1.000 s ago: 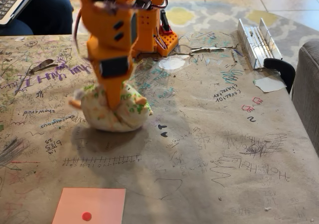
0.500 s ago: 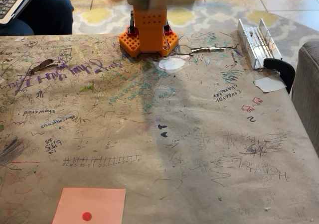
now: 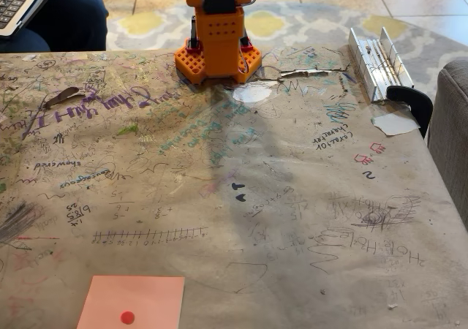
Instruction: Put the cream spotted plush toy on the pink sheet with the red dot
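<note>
The pink sheet (image 3: pixel 131 303) lies flat at the table's near left edge, and its red dot (image 3: pixel 127 317) is near the bottom border of the fixed view. Nothing rests on the sheet. The cream spotted plush toy is out of view. Of the orange arm, the base and lower body (image 3: pixel 217 33) stand at the far middle of the table. The rest of the arm runs up past the top edge of the picture.
Brown paper covered in scribbles (image 3: pixel 292 197) lines the whole table. A metal rail (image 3: pixel 376 62) and a black clamp (image 3: pixel 411 99) sit at the far right, with a white scrap (image 3: pixel 395 123) beside them. A grey couch (image 3: pixel 450 139) borders the right edge. A laptop (image 3: pixel 22 0) and a person's knee (image 3: pixel 69 18) are at the top left.
A second ago the gripper was down on the plush toy at the table's left middle. It then rose with the toy, blurred, at the top edge. Now both are above the picture.
</note>
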You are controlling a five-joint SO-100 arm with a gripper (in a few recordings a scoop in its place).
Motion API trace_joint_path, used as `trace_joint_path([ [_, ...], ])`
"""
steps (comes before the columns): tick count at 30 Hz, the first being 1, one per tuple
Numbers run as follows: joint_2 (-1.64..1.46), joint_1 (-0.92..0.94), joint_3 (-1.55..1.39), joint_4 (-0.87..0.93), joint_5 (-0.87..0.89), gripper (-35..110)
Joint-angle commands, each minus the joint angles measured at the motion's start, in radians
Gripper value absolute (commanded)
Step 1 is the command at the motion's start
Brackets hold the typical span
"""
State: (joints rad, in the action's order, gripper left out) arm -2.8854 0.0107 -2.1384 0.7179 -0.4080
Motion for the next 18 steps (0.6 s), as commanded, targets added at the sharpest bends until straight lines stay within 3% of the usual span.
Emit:
trace_joint_path([
  [1, 1.818, 0.117, 2.068, 0.779, -0.127, 76],
  [2, 2.175, 0.123, 2.688, 0.977, -0.209, 75],
  [3, 2.279, 0.132, 2.827, 1.042, -0.207, 74],
  [6, 2.247, 0.221, 2.568, 1.039, -0.135, 68],
  [18, 2.391, 0.344, 2.583, 1.042, -0.225, 45],
])
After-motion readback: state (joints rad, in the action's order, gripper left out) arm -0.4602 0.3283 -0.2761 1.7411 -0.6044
